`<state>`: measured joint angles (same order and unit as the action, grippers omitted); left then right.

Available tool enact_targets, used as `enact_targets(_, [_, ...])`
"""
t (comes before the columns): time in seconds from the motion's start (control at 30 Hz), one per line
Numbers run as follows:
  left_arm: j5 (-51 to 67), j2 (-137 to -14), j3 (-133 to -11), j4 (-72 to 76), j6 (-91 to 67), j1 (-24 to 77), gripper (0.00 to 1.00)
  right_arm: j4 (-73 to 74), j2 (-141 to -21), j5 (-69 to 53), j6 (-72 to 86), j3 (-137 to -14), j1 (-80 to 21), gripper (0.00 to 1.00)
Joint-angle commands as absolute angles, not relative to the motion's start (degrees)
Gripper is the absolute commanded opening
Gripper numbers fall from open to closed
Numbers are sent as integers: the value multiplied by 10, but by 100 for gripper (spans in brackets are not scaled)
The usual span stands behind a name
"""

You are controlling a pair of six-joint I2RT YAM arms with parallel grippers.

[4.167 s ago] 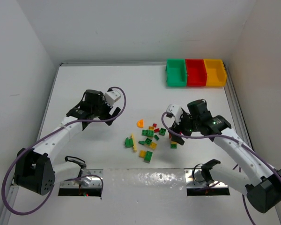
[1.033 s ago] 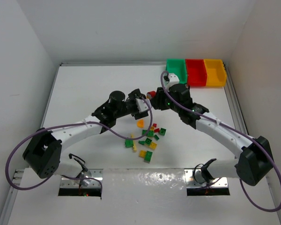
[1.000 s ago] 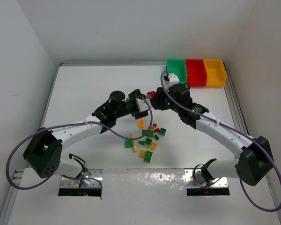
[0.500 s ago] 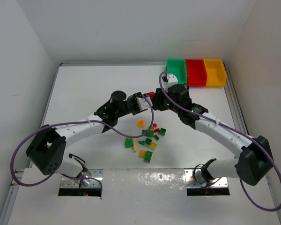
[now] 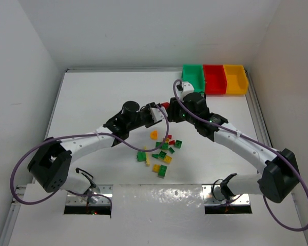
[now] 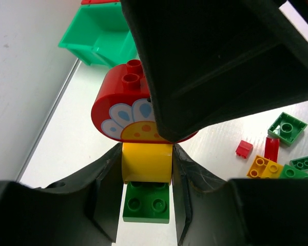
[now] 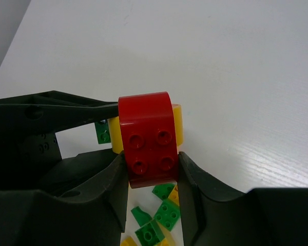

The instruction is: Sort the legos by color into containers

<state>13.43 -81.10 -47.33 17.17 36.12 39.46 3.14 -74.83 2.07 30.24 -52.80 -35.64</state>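
Formerly apart, left claw (image 6: pixel 146 171) and right claw (image 7: pixel 151 164) meet at upper centre, gripping the yellow brick (image 6: pixel 146 160) and its attached red brick (image 7: pixel 146 133) respectively; loose legos (image 5: pixel 164 148) stay on the counter (image 5: pixel 92 97), containers (image 5: pixel 214 91) apparently unfilled.

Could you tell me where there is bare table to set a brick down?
Bare table lies beyond the left arm, as far as the green bin, and between the yellow bin and the right arm. The loose legos between the arms crowd the middle.
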Motion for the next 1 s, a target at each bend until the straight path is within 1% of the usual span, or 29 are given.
enact_targets(0.0, [85,-788,-458,128,358,398,0,39,-717,77,283,-574,-340,0])
enact_targets(0.13, [56,-775,-454,129,352,396,0,71,-679,77,275,-587,-299,0])
enact_targets(0.27, [54,-773,-459,125,350,395,0,85,-645,68,274,-589,-244,0])
enact_targets(0.37, [56,-771,-460,127,340,395,0,98,-636,70,253,-606,-233,0])
enact_targets(0.5, [56,-769,-466,130,336,394,0,112,-639,95,238,-627,-223,0])
enact_targets(0.67, [48,-765,-470,130,337,394,0,127,-667,78,239,-646,-202,0])
enact_targets(0.7, [42,-765,-469,130,334,394,0,134,-699,52,236,-664,-197,0])
enact_targets(0.77, [34,-759,-469,132,321,393,0,166,-754,-3,236,-700,-148,0])
enact_targets(0.8, [28,-759,-471,131,316,392,0,180,-789,-50,244,-758,-124,0])
enact_targets(0.83, [26,-758,-472,127,314,392,0,197,-870,-52,253,-797,-85,0])
enact_targets(0.87, [24,-755,-478,126,307,391,0,234,-912,-44,253,-881,-74,0])
enact_targets(0.9, [19,-754,-481,118,302,391,0,253,-950,7,242,-923,-69,0])
enact_targets(0.93, [18,-751,-484,113,299,391,0,271,-1015,43,225,-961,-67,0])
enact_targets(0.97, [17,-743,-486,110,292,391,0,280,-1041,76,202,-988,-68,0])
